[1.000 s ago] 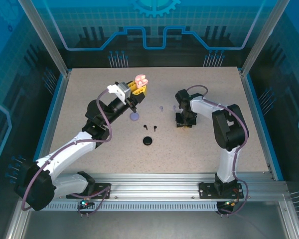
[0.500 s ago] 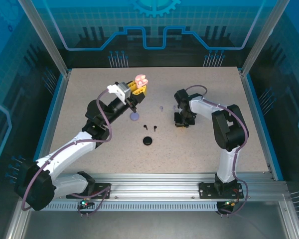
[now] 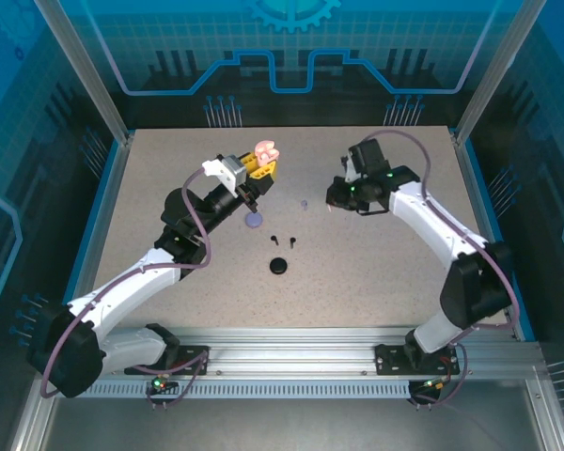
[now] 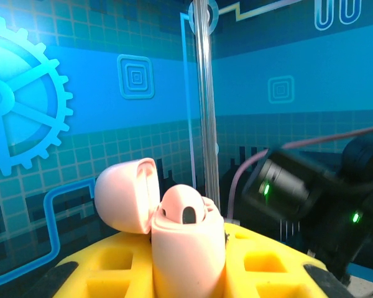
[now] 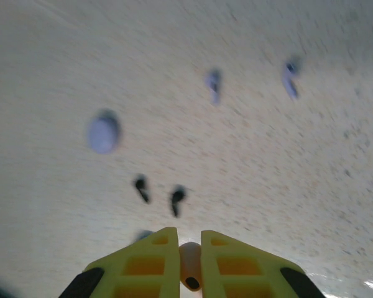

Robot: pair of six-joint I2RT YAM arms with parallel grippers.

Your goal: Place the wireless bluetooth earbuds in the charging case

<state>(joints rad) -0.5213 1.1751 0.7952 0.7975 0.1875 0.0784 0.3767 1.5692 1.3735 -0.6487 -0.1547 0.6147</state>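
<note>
My left gripper [image 3: 259, 167] is shut on the pale pink charging case [image 4: 188, 254] and holds it upright above the table. Its lid [image 4: 125, 195] stands open, and one pink earbud [image 4: 184, 210] sits in the case. My right gripper [image 3: 335, 195] hangs above the table right of centre, its yellow fingers [image 5: 150, 267] shut on a pale pink earbud [image 5: 189, 272]. On the table below lie two black earbuds [image 5: 140, 188] [image 5: 176, 198] and two lavender earbuds [image 5: 213, 84] [image 5: 290, 77].
A closed lavender case [image 3: 254, 220] lies just under the left gripper. A closed black case [image 3: 279, 266] rests nearer the front, below the black earbuds [image 3: 274, 237]. The right arm [image 4: 298, 186] shows blurred behind the pink case. Blue walls and metal posts ring the table.
The right gripper closed on the pale pink earbud at the table, then lifted it and swung up and back. The left arm and pink case stayed still.
</note>
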